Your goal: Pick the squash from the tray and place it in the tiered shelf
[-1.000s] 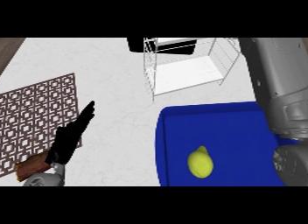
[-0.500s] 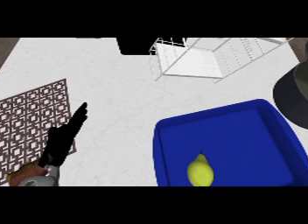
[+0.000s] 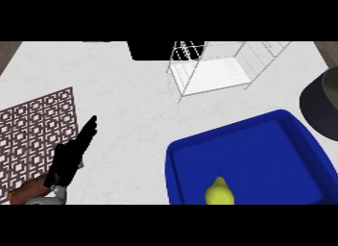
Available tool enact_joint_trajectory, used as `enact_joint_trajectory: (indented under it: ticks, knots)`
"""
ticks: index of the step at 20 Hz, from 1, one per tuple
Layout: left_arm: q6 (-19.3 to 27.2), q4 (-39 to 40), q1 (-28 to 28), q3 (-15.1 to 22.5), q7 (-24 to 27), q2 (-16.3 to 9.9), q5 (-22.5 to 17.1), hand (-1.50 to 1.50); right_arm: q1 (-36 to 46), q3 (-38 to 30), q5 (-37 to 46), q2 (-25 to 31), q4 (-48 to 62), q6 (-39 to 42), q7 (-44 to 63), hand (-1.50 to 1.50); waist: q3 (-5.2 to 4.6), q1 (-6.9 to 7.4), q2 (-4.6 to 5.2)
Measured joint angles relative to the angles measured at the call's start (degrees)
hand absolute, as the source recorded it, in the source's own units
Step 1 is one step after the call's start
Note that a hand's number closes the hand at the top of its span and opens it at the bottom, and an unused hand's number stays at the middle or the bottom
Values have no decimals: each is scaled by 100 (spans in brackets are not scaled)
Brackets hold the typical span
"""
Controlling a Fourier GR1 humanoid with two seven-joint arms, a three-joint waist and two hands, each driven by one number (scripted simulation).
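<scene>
a: how is the left hand (image 3: 71,156) seen?

b: it is seen low at the view's left, fingers held straight and pressed together, nothing held. the fingertips are pointed up and away from the forearm, over the white bench (image 3: 122,96).

a: and what is found just beside it?

b: a brown patterned mat (image 3: 26,129) is laid on the bench directly to the hand's left, its edge running close along the hand.

a: where is the squash (image 3: 219,192) placed?

b: it is found well to the right of the hand, lying in the near part of the blue tray (image 3: 299,158), partly cut off by the lower edge. it is yellow-green, with its narrow end pointed away.

a: and the tiered shelf (image 3: 214,72)?

b: a white wire shelf is seen farther out, beyond the tray and up to the right of the fingertips, apart from both. a black panel (image 3: 150,50) is set just behind it.

a: the right hand?

b: it cannot be told apart; only a dark rounded shape (image 3: 328,103) is shown at the right edge.
</scene>
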State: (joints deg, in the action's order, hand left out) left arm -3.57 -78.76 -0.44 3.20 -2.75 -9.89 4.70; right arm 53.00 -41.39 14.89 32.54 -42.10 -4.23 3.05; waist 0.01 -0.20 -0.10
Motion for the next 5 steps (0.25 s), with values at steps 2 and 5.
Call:
enact_joint_trajectory:
  ticks: [2,5]
  knots:
    - [-76,-162,37,-22,-132,-43,-47,0,-187,39,-156,113,-185,255,-5,-150,0,7,-2]
    - [-49,-55,-10,-9,-68,7,33,0,-430,127,-311,337,-276,590,21,-150,-1,14,3]
